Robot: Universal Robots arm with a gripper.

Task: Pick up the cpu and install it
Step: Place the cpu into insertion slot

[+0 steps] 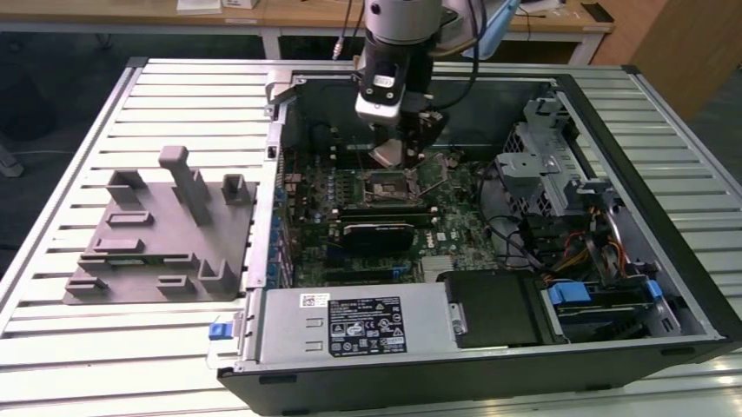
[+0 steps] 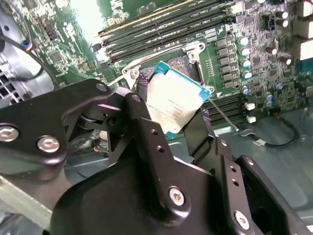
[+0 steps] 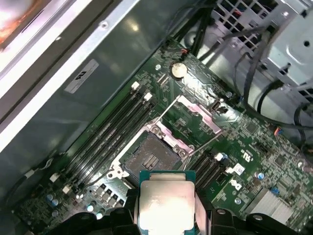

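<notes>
Robot arm holds a cpu over an opened desktop computer. In the exterior view, the arm reaches down from above into the computer case (image 1: 696,287), which lies on its side with its cover off on a slatted metal surface (image 1: 69,347). The gripper (image 1: 394,158) hangs over the middle of the green motherboard (image 1: 458,228), just above the socket (image 1: 388,184).

In both wrist views the gripper (image 2: 168,108) (image 3: 166,211) is clenched on the cpu (image 2: 178,95) (image 3: 166,200). Its two black fingers (image 2: 142,105) press against opposite edges of the square chip, and the shiny metal top faces the cameras. The chip is off the board, held in the air close to the socket (image 3: 149,156). In the second wrist view it sits at a slant to the socket's frame.

The socket (image 2: 182,61) is empty, its dark contact field bare. In the first wrist view its metal hold-down frame (image 3: 195,115) is folded back toward the round coin battery (image 3: 178,70). Rows of black memory slots (image 3: 112,128) run alongside the socket.

On the surface at the exterior view's left, right beside the case, stands a grey moulded fixture block (image 1: 162,234). A silver power supply (image 1: 347,326) fills the case's near corner.
</notes>
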